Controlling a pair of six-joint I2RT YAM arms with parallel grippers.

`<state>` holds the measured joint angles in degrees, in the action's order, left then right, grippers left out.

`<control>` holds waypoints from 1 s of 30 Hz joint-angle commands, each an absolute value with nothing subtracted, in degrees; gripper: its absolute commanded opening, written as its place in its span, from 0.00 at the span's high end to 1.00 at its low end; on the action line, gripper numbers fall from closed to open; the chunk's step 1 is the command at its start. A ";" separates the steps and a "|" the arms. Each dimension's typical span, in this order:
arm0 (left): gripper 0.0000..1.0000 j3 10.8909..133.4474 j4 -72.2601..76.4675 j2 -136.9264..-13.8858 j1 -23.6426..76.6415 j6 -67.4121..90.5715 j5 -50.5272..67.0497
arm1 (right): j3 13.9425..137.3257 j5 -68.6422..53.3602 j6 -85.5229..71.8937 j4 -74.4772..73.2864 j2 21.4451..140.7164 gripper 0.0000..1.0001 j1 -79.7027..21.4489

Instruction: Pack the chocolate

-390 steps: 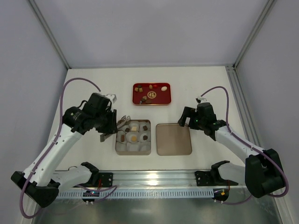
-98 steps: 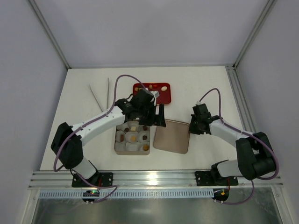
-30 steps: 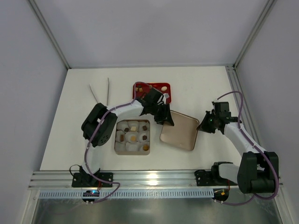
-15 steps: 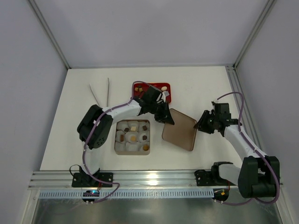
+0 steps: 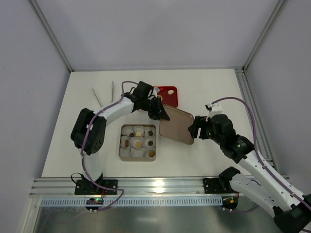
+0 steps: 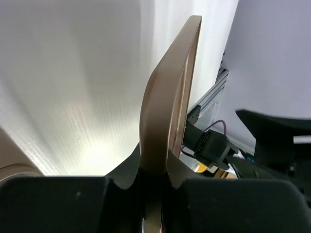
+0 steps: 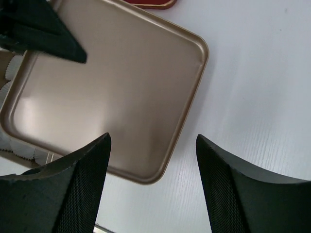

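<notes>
Several pieces of chocolate [image 5: 138,142], dark, tan and cream, sit in white paper cups inside the square tin [image 5: 121,151] at the middle of the table. The flat gold lid [image 5: 176,125] hangs tilted just right of the tin. My left gripper [image 5: 159,110] is shut on its far-left corner. In the left wrist view the lid [image 6: 167,97] runs edge-on out of the left gripper [image 6: 155,170]. My right gripper [image 5: 196,127] stands open just off the lid's right edge. In the right wrist view the right gripper [image 7: 153,170] hovers over the lid [image 7: 112,92] with nothing between its fingers.
A red tray [image 5: 170,96] lies behind the lid, partly hidden by the left arm; its edge [image 7: 150,4] shows in the right wrist view. A pair of metal tongs [image 5: 104,94] lies at the far left. The aluminium rail [image 5: 155,187] runs along the near edge.
My right gripper has partly closed and risen. My left gripper has shut on the lid and carried it left and farther back.
</notes>
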<state>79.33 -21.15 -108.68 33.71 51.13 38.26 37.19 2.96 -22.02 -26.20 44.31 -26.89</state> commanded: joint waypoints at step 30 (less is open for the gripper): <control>1.00 80.95 -29.62 -101.95 27.95 57.04 49.48 | 56.43 58.44 2.19 -29.45 73.12 0.30 -77.87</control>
